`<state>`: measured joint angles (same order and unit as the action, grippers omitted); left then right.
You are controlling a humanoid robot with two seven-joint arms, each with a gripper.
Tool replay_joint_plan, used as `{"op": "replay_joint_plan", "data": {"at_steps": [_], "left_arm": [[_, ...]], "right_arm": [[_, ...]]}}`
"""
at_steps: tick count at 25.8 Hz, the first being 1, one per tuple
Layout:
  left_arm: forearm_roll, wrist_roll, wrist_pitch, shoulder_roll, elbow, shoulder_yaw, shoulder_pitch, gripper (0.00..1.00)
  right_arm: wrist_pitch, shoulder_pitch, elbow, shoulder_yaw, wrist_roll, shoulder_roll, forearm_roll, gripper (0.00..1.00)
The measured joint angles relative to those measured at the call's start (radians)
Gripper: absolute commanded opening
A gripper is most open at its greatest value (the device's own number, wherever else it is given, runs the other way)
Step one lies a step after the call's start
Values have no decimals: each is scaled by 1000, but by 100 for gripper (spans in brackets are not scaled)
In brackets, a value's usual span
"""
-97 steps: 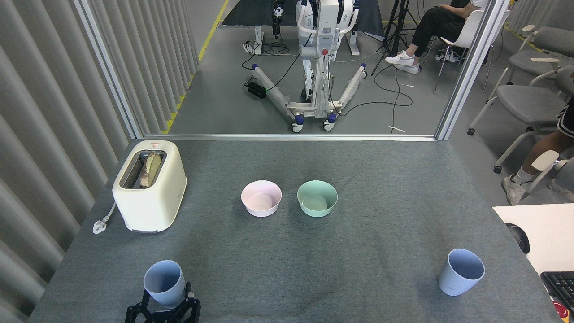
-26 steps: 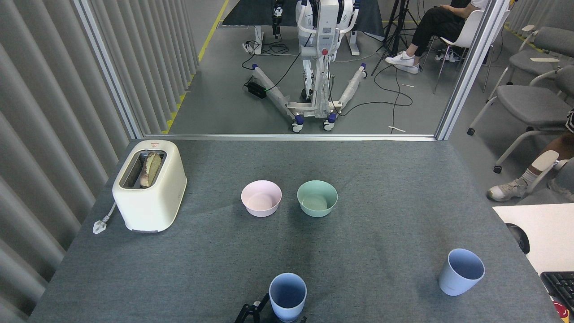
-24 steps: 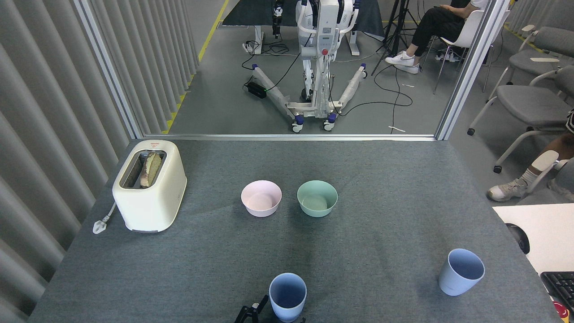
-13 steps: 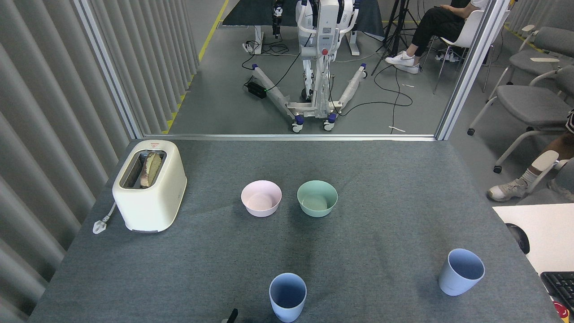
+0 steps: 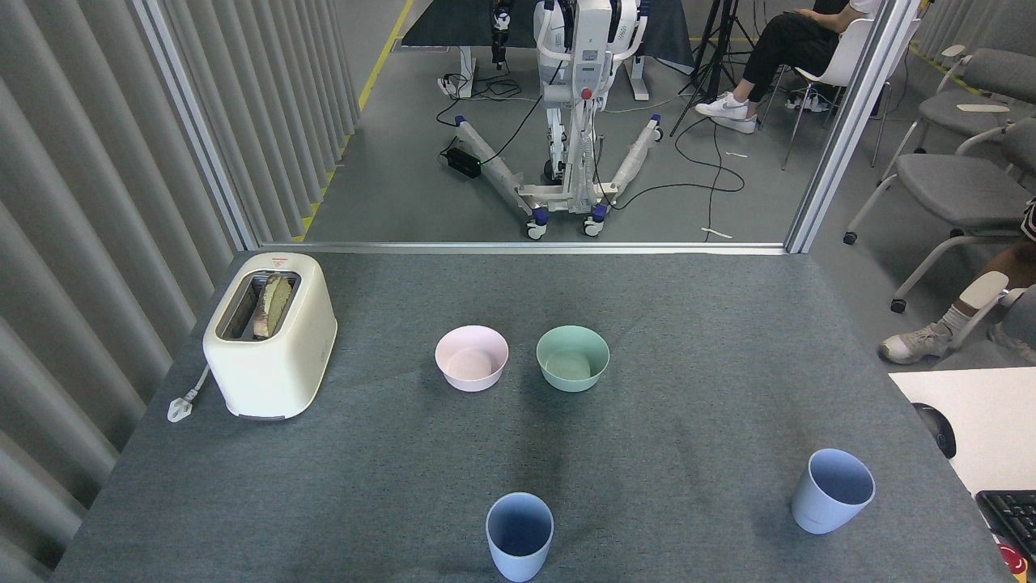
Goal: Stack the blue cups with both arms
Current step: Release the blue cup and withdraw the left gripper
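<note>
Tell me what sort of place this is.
Probably a robotics lab or test cell: a grey felt-covered table set with props, a white wheeled robot stand trailing cables on the floor beyond, and grey office chairs at the right.

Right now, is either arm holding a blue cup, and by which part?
Nothing is held. Both blue cups stand free on the table: one near the front centre, one at the right. Neither gripper is in view.

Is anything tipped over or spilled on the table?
No, nothing stands out. Both blue cups, the near one and the right one, stand upright and apart on the table. The pink bowl and green bowl sit side by side, empty. The toaster holds bread; its plug lies loose, unplugged.
</note>
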<state>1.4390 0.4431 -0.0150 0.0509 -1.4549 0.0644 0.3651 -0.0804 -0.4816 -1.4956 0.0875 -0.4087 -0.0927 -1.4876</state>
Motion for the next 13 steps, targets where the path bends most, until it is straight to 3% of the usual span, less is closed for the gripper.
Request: {"op": "replay_joint_plan", "data": {"at_steps": [5, 13], "left_arm": [[-11, -2, 1, 1, 3, -34, 1, 100], [-12, -2, 2, -3, 6, -40, -7, 100]], "right_arm": [[2, 68, 91, 103, -8, -8, 0, 100], [56, 258, 248, 128, 56, -82, -3, 100]]}}
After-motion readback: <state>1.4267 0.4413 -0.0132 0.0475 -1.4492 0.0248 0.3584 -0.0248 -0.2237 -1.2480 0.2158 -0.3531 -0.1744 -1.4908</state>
